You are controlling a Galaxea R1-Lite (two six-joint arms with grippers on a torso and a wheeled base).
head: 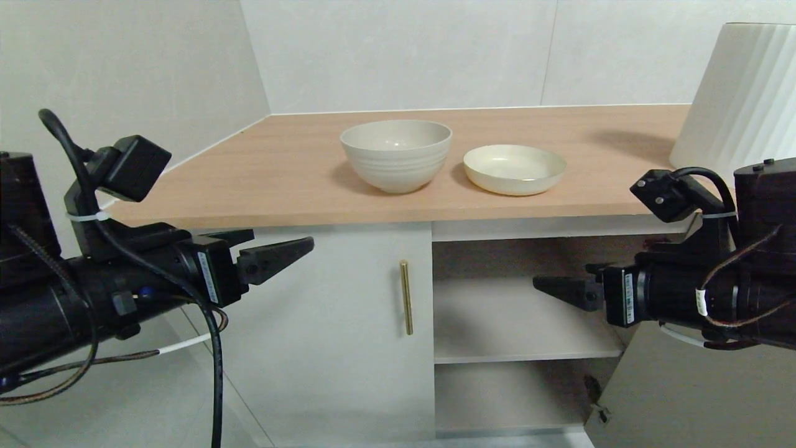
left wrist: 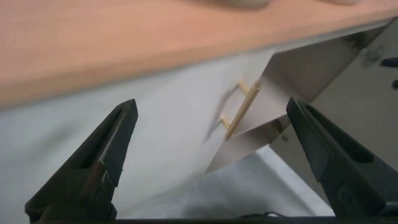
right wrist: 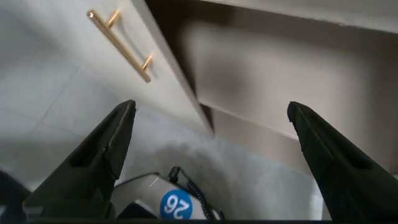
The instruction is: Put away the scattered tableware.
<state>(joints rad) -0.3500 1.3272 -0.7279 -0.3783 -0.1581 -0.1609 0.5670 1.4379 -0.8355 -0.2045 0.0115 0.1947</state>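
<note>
- While both pieces sit on the countertop (head: 298,180), nothing is put away yet: the bowl (head: 396,154) stands just beside the shallow plate (head: 514,168), not touching it.
- The cupboard (head: 336,323) is open on its right side, with a shelf (head: 516,323) inside; by my judgement all 2 items are left to move.
- The left gripper (left wrist: 211,102) and right gripper (right wrist: 209,106) hang below countertop level, jaws spread wide, holding nothing.
- The head view places the tableware; the wrist views confirm the jaw spread and bring the brass handle (right wrist: 119,45) close.

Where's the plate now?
Head view: the plate sits on the counter, just right of the bowl, above the open cabinet shelves.
</note>
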